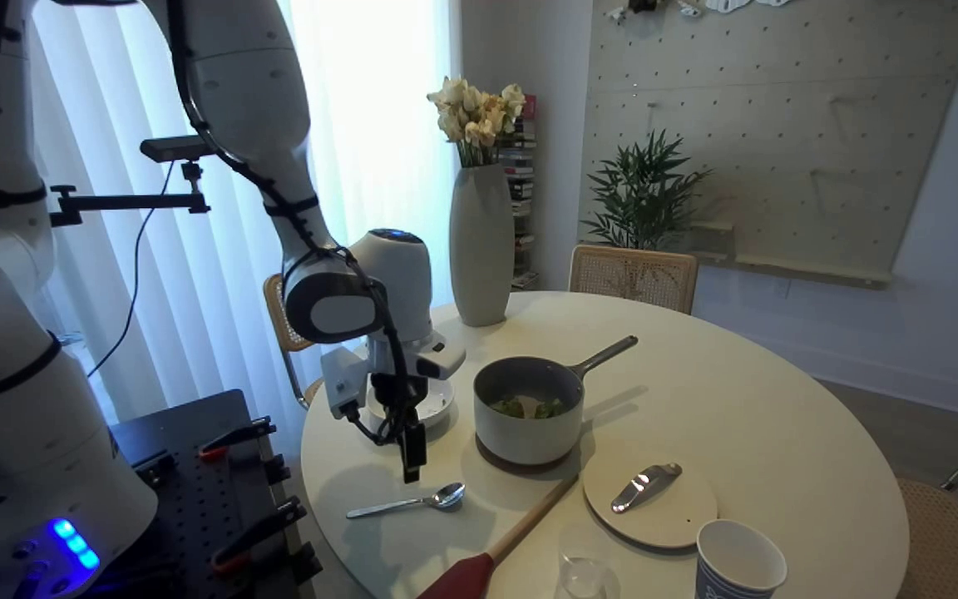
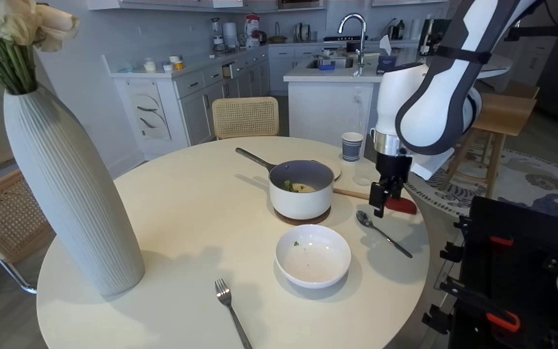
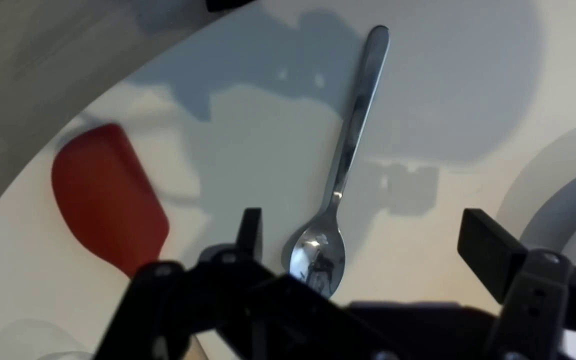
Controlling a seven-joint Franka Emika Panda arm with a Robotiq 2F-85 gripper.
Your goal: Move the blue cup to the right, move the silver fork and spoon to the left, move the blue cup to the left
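The silver spoon (image 3: 353,130) lies on the table, bowl toward my gripper; it shows in both exterior views (image 1: 396,507) (image 2: 389,238). The silver fork (image 2: 231,310) lies apart from it, near the table edge in an exterior view; it is out of view in the wrist view. The blue cup, a white paper cup with a blue pattern (image 2: 351,147), stands upright across the table, also in an exterior view (image 1: 737,559). My gripper (image 3: 360,225) is open and empty above the spoon's bowl end, which lies between the fingers, nearer the left one. It points down (image 1: 412,457) (image 2: 379,203).
A pot (image 2: 302,194) on a trivet and a white bowl (image 2: 314,261) stand beside the arm. A red spatula (image 3: 108,195) lies near the spoon. A round plate (image 1: 683,520) bearing a silver utensil, a clear glass (image 1: 585,581) and a tall vase (image 2: 75,194) are on the table.
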